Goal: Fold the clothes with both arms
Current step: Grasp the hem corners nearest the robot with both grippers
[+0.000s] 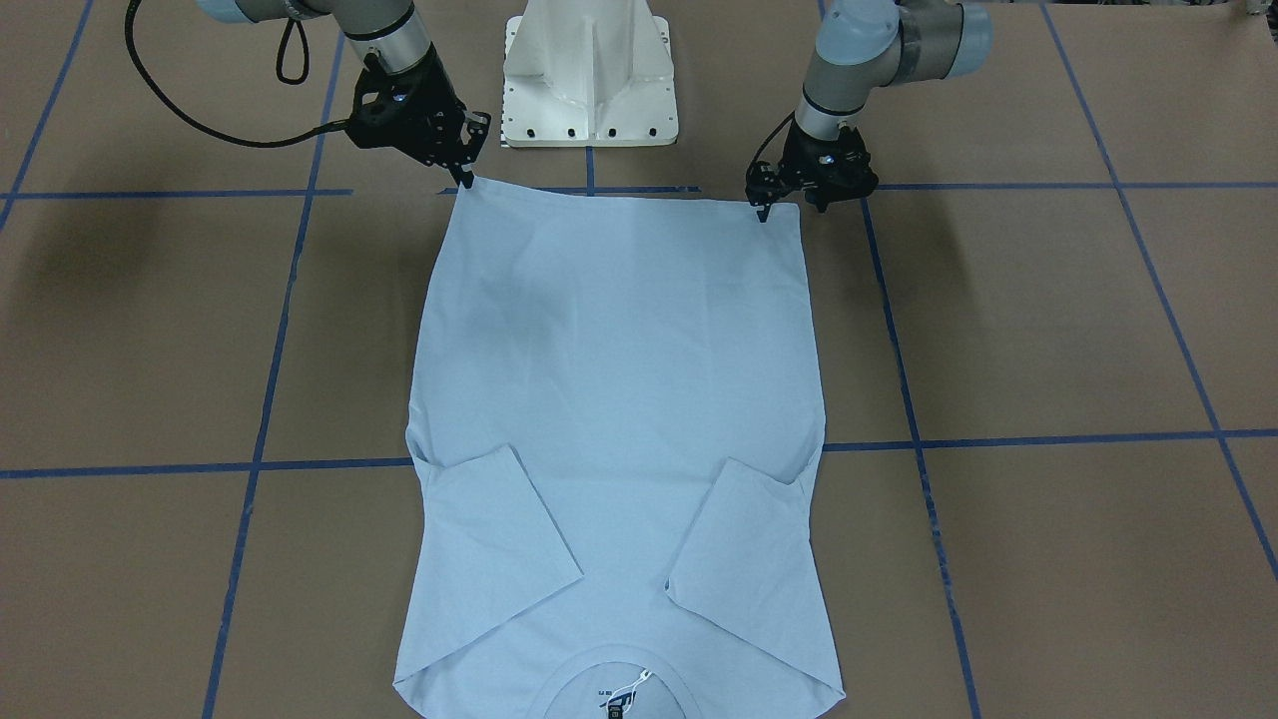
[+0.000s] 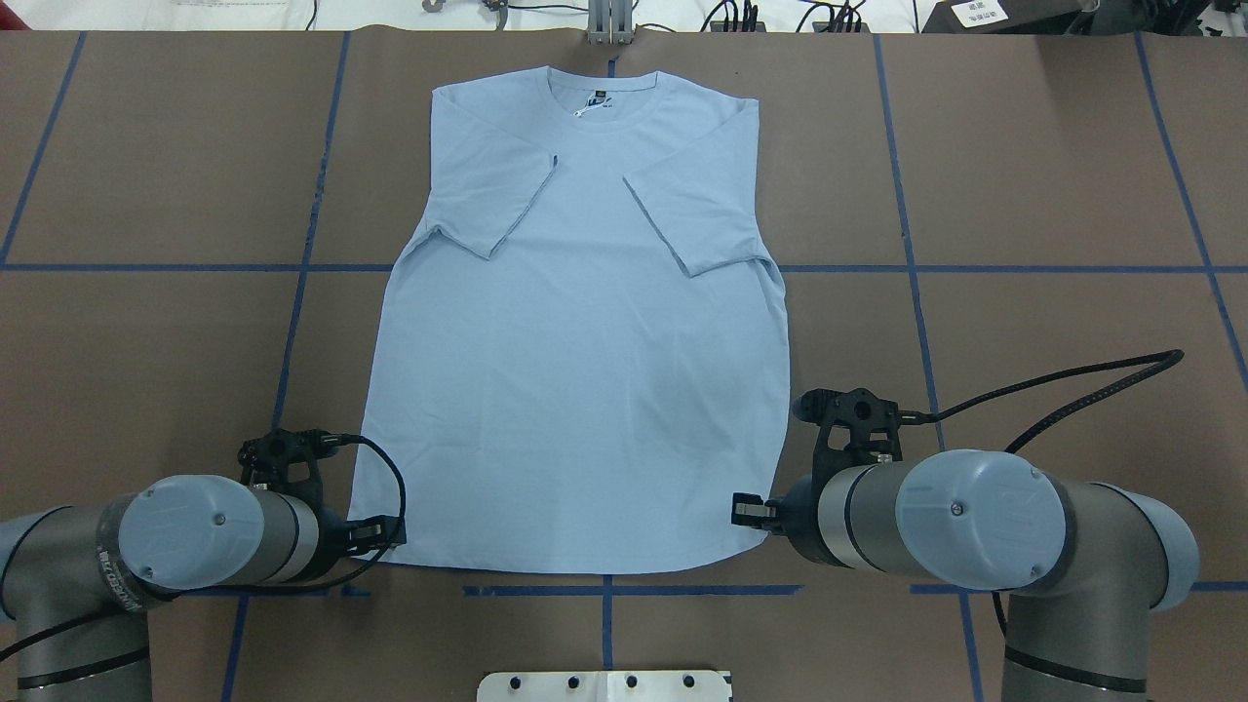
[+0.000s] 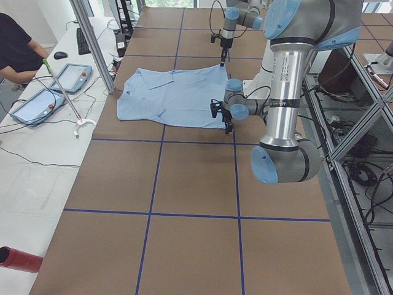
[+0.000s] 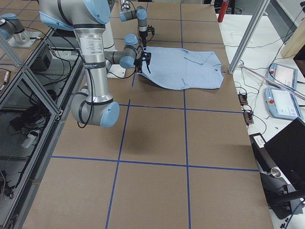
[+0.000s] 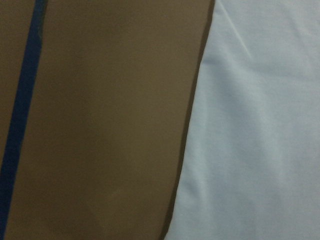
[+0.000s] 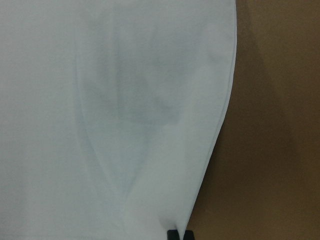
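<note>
I see six views. One looks steeply down from across the surface (image 1: 1048,320), facing the white pedestal base (image 1: 589,90); another looks down from behind that base. Two stand far back at opposite ends, looking along the surface. Both wrist cameras sit close over the T-shirt (image 2: 585,390), which every view shares.

Left arm (image 2: 283,536) and right arm (image 2: 858,512) silver-grey, light-blue caps (image 2: 980,517); black cables (image 2: 1072,374); white pedestal (image 1: 589,90)

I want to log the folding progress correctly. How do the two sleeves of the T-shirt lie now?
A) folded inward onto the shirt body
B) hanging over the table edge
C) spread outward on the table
A: both sleeves lie on top of the T-shirt, their cuffs angled toward its middle.
</note>
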Robot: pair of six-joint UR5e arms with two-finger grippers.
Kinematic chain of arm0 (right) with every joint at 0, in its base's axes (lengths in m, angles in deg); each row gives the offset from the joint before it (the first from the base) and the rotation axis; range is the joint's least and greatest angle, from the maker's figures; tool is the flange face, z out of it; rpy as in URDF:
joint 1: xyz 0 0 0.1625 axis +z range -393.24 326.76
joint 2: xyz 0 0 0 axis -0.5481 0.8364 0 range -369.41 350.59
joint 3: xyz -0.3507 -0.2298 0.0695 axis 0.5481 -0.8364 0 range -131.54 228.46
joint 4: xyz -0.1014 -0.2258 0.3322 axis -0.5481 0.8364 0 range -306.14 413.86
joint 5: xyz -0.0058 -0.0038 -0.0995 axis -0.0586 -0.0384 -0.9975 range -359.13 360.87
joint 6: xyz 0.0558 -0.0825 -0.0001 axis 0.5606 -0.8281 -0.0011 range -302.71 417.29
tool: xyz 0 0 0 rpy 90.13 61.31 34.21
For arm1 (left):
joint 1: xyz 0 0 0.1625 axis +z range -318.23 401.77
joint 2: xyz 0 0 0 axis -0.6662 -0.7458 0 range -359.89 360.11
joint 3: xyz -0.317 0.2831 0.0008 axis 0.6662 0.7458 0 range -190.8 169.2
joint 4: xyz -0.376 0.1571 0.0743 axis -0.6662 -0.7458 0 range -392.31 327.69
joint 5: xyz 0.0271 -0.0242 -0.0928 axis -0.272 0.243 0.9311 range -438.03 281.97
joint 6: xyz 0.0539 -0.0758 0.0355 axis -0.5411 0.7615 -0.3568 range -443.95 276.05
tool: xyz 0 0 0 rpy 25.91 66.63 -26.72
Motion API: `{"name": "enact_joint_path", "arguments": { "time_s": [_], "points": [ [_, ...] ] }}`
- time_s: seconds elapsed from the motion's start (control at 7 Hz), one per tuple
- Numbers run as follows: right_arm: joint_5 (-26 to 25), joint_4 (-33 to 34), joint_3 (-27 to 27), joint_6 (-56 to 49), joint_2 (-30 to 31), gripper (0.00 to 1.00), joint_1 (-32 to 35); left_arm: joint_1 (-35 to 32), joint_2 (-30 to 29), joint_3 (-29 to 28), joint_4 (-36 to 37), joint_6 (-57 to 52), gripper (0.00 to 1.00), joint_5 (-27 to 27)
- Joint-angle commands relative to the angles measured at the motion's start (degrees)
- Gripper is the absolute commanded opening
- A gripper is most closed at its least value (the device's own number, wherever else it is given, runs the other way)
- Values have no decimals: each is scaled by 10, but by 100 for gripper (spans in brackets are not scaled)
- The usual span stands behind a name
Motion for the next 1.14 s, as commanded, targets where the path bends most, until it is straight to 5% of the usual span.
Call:
{"name": "enact_joint_path", "arguments": {
  "time_s": [0.0,0.29,0.71,1.0],
  "points": [
    [1,0,0,0,0,0,2,-1,0,3,0,0,92,-3],
    [2,0,1,0,0,0,4,0,1,3,0,0,82,-3],
    [5,0,3,0,-1,0,8,1,1,3,0,23,44,-3],
    [5,0,3,0,2,0,8,1,1,10,4,24,31,-3]
  ]
}}
